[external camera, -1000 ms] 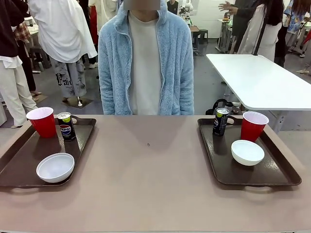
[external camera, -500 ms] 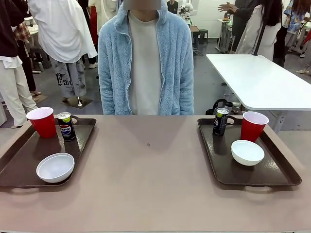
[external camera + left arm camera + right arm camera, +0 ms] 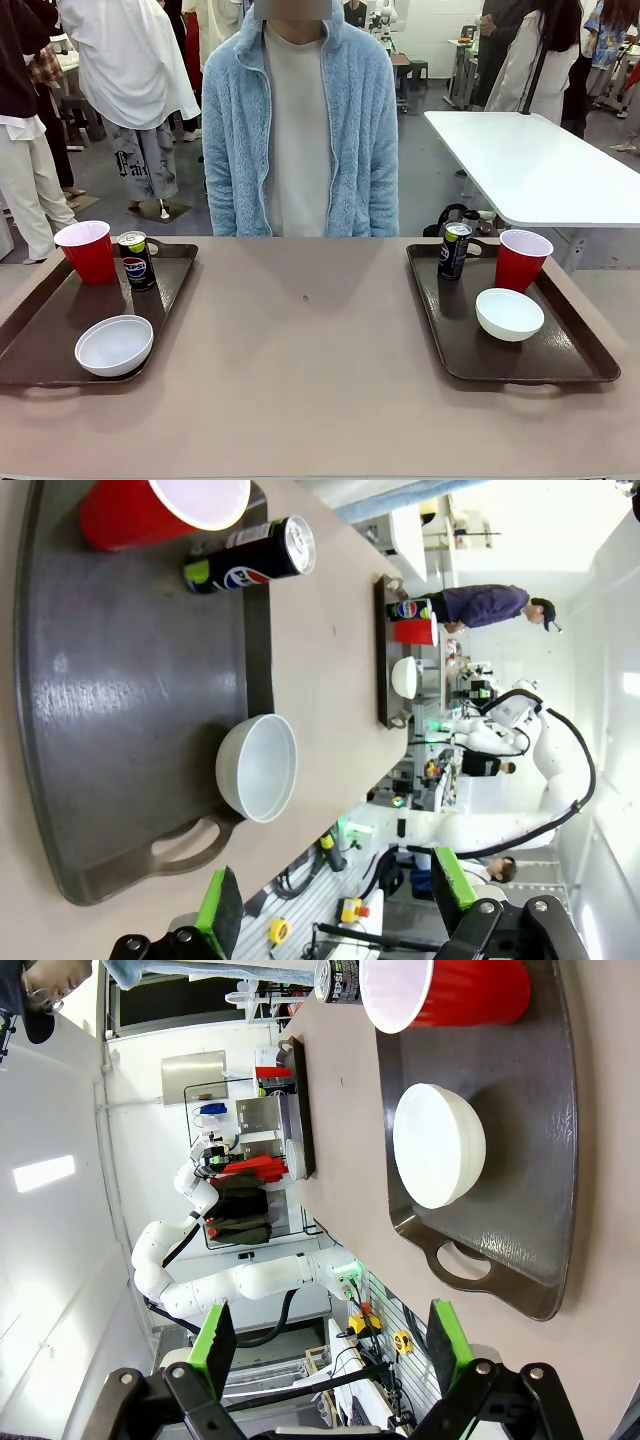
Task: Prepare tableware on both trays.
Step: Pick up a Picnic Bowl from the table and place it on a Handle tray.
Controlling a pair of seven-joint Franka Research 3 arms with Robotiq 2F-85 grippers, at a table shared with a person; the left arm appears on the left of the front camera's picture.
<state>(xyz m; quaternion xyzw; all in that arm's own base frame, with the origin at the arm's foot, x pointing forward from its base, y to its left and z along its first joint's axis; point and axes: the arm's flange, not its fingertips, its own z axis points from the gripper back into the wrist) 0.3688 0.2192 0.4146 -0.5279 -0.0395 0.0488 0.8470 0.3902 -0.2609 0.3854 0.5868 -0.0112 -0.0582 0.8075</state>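
On the left tray (image 3: 50, 325) stand a red cup (image 3: 88, 251), a Pepsi can (image 3: 136, 260) and a white bowl (image 3: 114, 345). The right tray (image 3: 565, 352) carries a dark can (image 3: 455, 250), a red cup (image 3: 521, 260) and a white bowl (image 3: 509, 313). My left gripper (image 3: 335, 900) hangs open off the near end of its tray (image 3: 130, 680), with the bowl (image 3: 258, 768) closest and the cup (image 3: 160, 510) and can (image 3: 250, 560) beyond. My right gripper (image 3: 330, 1345) is open too, short of its tray (image 3: 535, 1170), bowl (image 3: 438, 1145) and cup (image 3: 440, 995).
A person in a light blue fleece (image 3: 300, 120) stands at the table's far edge, between the trays, with no hands over the table. Bare tabletop (image 3: 310, 340) lies between the trays. A white table (image 3: 530, 165) stands behind on the right.
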